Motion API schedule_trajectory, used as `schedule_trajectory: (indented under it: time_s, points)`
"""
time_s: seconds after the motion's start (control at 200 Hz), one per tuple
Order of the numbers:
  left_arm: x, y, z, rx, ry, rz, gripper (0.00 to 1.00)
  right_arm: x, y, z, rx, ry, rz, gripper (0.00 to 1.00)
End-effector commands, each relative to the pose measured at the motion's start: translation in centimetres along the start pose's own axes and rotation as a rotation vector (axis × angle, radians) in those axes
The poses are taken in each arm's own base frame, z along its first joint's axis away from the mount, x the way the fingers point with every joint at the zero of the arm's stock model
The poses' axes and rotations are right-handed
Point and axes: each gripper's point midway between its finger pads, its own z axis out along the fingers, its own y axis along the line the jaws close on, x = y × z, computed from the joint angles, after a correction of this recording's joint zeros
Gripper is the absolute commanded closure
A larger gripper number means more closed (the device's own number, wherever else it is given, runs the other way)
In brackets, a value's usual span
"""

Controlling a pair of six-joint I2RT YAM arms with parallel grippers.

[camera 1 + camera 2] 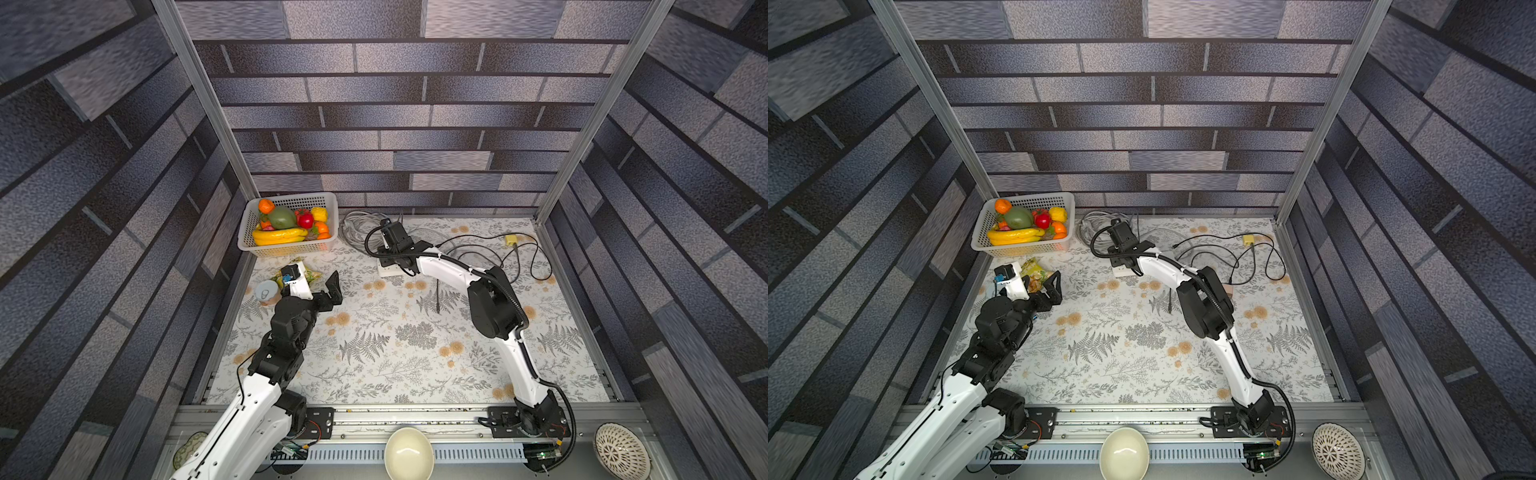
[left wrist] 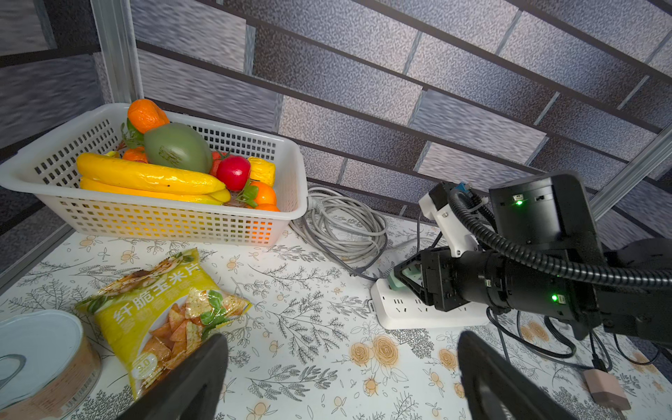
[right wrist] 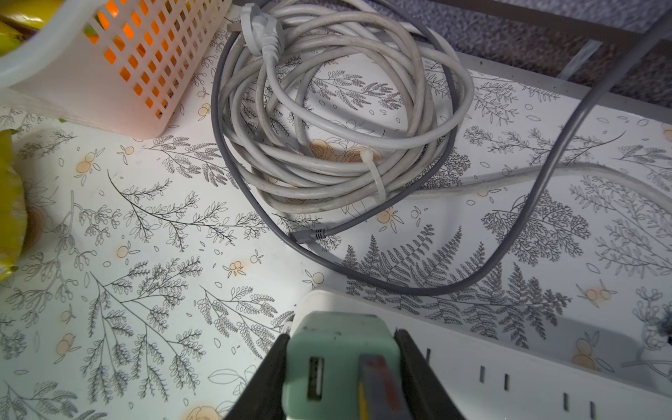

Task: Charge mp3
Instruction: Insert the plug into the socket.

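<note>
Mint charger (image 3: pixel 334 349) in right tool (image 3: pixel 342 336) atop power strip (image 3: pixel 472 349): wrist views only

Cable coil (image 1: pixel 357 228) lies right of basket (image 1: pixel 286 249), behind power strip (image 1: pixel 386 271).

**Grey bricks, fern print, bright fruit**

The walls (image 1: pixel 415 83) wear a grey-blue brick pattern. The table cover (image 1: pixel 395 365) is white with grey ferns and peach blossoms. A white lattice basket (image 2: pixel 152 222) holds yellow bananas (image 2: pixel 145 176), a green mango (image 2: pixel 178 147), a red apple (image 2: pixel 234 172) and orange tangerines (image 2: pixel 145 114). The snack bag (image 2: pixel 160 309) is yellow-green with orange chips printed on it. The charger (image 3: pixel 338 345) is mint green, the power strip (image 3: pixel 509 371) white, the coiled cable (image 3: pixel 312 182) pale grey. The left arm (image 1: pixel 249 415) and right arm (image 1: pixel 517 365) are white with black joints.
</note>
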Motion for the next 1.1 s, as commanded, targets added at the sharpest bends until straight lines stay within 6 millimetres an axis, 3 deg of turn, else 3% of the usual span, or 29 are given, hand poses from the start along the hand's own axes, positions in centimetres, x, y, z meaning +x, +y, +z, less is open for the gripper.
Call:
schedule_trajectory:
  time_s: [0.0,0.276,0.611,0.842,1.092]
  points:
    - [-0.3,0.0,0.1,0.003,-0.02,0.003,0.0,9.1,-1.1,2.5,0.076,0.294,-0.059,1.0]
    - [0.2,-0.3,0.9,0.02,0.0,-0.017,0.0,9.4,-0.1,3.3,0.037,0.308,0.016,1.0]
    - [0.0,-0.6,1.2,0.03,-0.002,-0.019,0.0,9.8,-1.3,3.4,0.122,0.345,-0.014,1.0]
    - [0.0,-0.7,1.3,0.036,-0.001,-0.022,0.0,10.8,-1.5,2.8,0.131,0.343,0.066,1.0]
    - [0.1,-1.0,1.7,0.05,0.008,-0.032,0.0,10.0,-0.9,3.2,0.124,0.359,0.03,1.0]
